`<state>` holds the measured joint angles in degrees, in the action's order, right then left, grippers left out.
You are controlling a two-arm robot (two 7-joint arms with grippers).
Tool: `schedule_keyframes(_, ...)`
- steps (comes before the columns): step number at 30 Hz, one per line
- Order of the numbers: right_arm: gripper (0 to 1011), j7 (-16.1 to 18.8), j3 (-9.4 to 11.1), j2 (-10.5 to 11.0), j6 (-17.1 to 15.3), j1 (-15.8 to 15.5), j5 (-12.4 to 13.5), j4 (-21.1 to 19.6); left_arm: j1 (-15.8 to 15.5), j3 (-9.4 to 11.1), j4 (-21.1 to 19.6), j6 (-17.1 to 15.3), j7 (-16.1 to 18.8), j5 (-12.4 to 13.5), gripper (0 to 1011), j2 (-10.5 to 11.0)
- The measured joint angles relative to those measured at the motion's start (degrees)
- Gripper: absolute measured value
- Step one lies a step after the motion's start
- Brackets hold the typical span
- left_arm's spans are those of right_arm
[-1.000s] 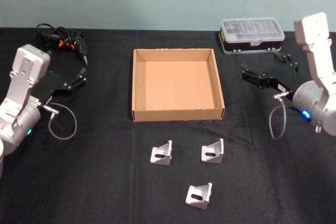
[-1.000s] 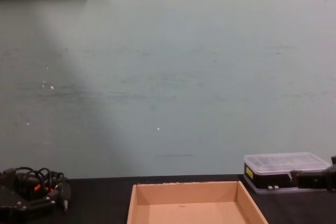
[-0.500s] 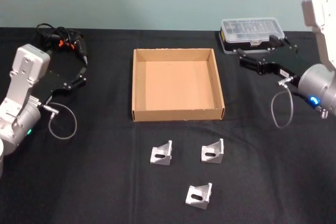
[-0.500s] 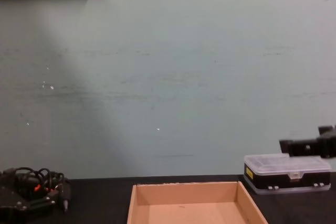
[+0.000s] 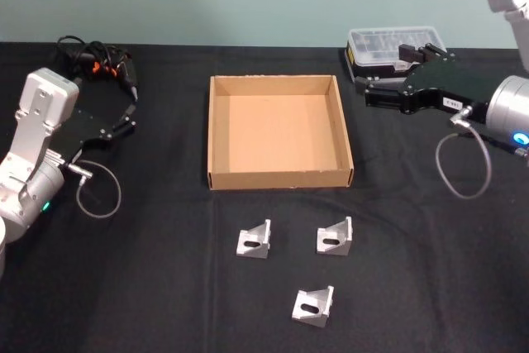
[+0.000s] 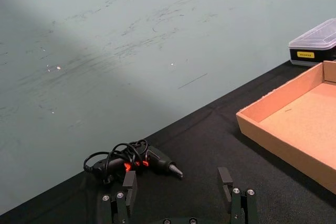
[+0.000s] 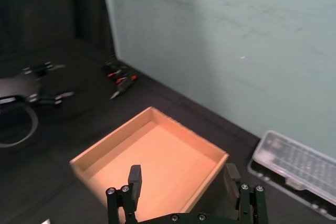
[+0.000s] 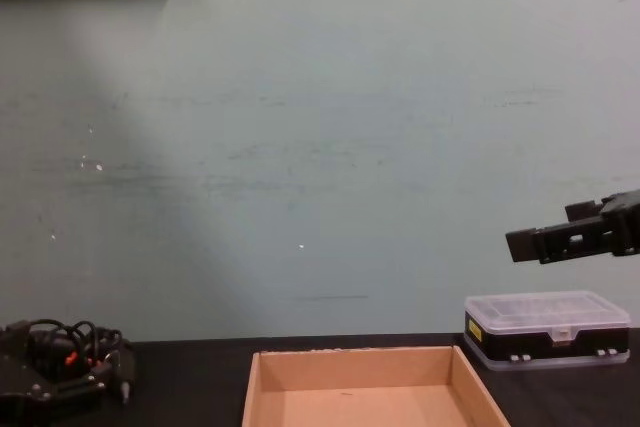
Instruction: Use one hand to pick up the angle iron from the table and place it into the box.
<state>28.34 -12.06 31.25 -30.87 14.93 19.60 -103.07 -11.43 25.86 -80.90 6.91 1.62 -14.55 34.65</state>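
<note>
Three silver angle irons lie on the black table in front of the box: one on the left, one on the right, one nearest me. The tan cardboard box sits mid-table with nothing inside; it also shows as the box and the box. My right gripper hangs open in the air beside the box's far right corner, above the plastic case; its fingers hold nothing. My left gripper rests open at the left, far from the angle irons, with its fingers apart.
A clear-lidded plastic case with a black base stands at the back right, under my right gripper. A black tool with tangled cable lies at the back left, just beyond my left gripper.
My right arm has risen and swung toward the back and left, from beside the case to above it. The left arm, box and angle irons have not moved.
</note>
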Motion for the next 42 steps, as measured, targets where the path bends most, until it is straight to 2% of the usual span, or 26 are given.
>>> schedule_keyframes(5, 1002, 4.0, -0.8, 3.4, -3.1, 1.8, 2.0, -1.1, 0.0, 0.0, 0.0, 0.0, 0.0, 0.0, 1000, 0.0)
schedule_keyframes(11, 1003, 7.6, -2.2, 6.3, -5.2, 3.4, 3.4, -1.3, 0.0, 0.0, 0.0, 0.0, 0.0, 0.0, 1000, 0.0)
schedule_keyframes(17, 1003, 11.9, -5.1, 9.6, -6.8, 5.3, 4.3, -1.0, 0.0, 0.0, 0.0, 0.0, 0.0, 0.0, 1000, 0.0)
schedule_keyframes(23, 1002, 14.5, -7.7, 11.9, -7.6, 6.5, 4.3, -1.0, 0.0, 0.0, 0.0, 0.0, 0.0, 0.0, 1000, 0.0)
schedule_keyframes(27, 1003, 16.5, -10.4, 13.5, -7.9, 7.6, 3.7, -1.0, 0.0, 0.0, 0.0, 0.0, 0.0, 0.0, 1000, 0.0)
schedule_keyframes(28, 1003, 17.2, -11.8, 14.1, -7.9, 8.2, 3.1, -1.0, 0.0, 0.0, 0.0, 0.0, 0.0, 0.0, 1000, 0.0)
schedule_keyframes(30, 1003, 18.0, -13.1, 14.7, -8.0, 8.8, 2.5, -1.0, 0.0, 0.0, 0.0, 0.0, 0.0, 0.0, 1000, 0.0)
schedule_keyframes(32, 1002, 19.3, -15.6, 15.7, -8.0, 9.9, 1.4, -0.8, 0.0, 0.0, 0.0, 0.0, 0.0, 0.0, 1000, 0.0)
schedule_keyframes(33, 1003, 19.3, -15.6, 15.7, -8.0, 9.9, 1.4, -0.8, 0.0, 0.0, 0.0, 0.0, 0.0, 0.0, 1000, 0.0)
schedule_keyframes(36, 1003, 20.8, -18.5, 16.7, -7.8, 11.2, -0.1, -0.4, 0.0, 0.0, 0.0, 0.0, 0.0, 0.0, 1000, 0.0)
schedule_keyframes(42, 1003, 22.5, -22.8, 17.6, -6.9, 13.1, -2.4, 0.9, 0.0, 0.0, 0.0, 0.0, 0.0, 0.0, 1000, 0.0)
